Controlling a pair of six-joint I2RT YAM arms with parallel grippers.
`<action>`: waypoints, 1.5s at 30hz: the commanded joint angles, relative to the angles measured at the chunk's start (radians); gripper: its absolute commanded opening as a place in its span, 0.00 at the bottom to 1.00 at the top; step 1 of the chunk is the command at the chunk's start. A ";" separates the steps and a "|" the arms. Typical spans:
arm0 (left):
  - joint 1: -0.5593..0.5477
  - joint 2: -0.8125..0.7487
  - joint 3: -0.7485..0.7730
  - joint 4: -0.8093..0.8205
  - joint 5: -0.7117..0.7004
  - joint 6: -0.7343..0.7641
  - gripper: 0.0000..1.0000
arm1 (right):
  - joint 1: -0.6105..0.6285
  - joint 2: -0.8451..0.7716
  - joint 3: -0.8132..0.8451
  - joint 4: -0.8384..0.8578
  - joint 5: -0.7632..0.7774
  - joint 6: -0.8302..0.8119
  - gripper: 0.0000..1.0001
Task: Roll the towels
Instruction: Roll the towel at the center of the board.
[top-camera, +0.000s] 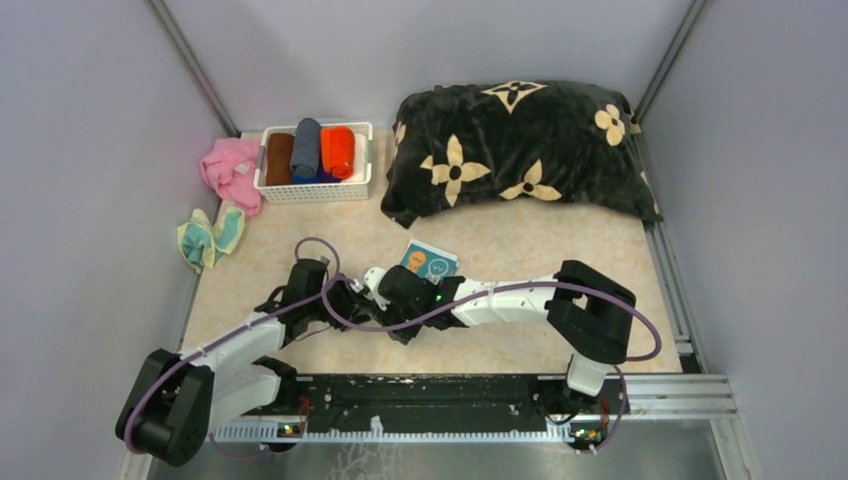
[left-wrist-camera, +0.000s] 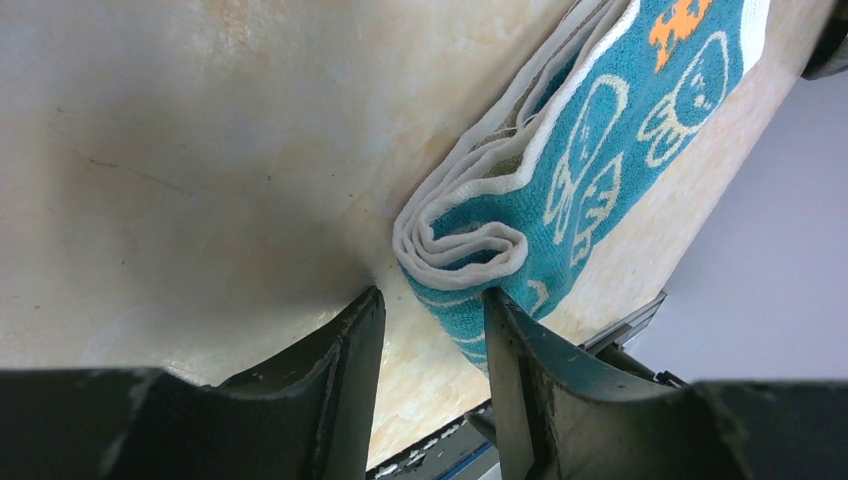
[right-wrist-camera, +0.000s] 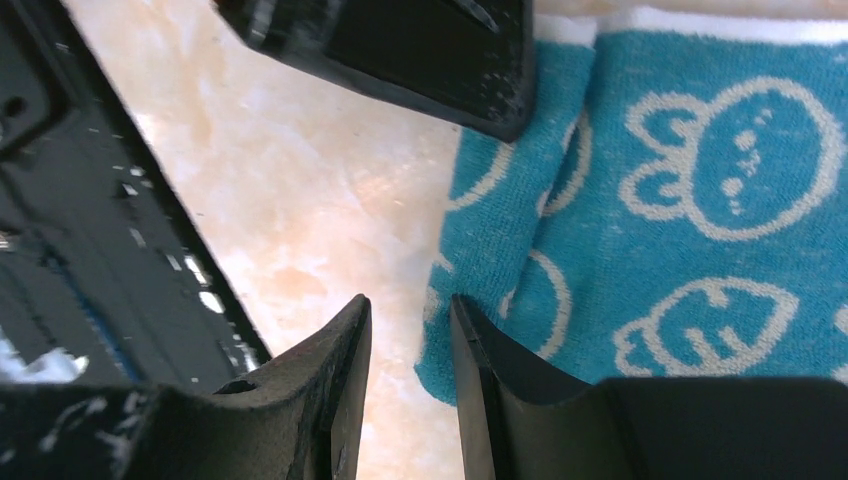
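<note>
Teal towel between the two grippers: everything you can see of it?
The teal towel looks like terry cloth, teal with pale outline rabbit faces, an orange figure and a white border. It lies folded in layers on the beige table. Its end by the left gripper is curled into a loose first turn; that gripper stands open at the curl, one finger overlapping the towel's edge. The right gripper is open beside a corner. Neither clamps it; actual contact cannot be told.

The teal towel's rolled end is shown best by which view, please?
Left wrist: the teal towel shows its coiled end close up, layers visible. Top view shows only a small, distant corner; right wrist its turned-over edge beside the flat printed face.
</note>
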 joint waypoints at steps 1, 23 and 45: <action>0.001 0.019 -0.047 -0.070 -0.056 0.020 0.49 | 0.009 0.018 0.058 -0.029 0.105 -0.029 0.35; 0.002 0.034 -0.039 -0.070 -0.058 0.016 0.50 | 0.075 0.164 0.051 -0.101 0.231 -0.107 0.36; 0.003 -0.338 0.014 -0.326 -0.117 -0.018 0.70 | -0.285 0.211 -0.130 0.498 -0.825 0.322 0.00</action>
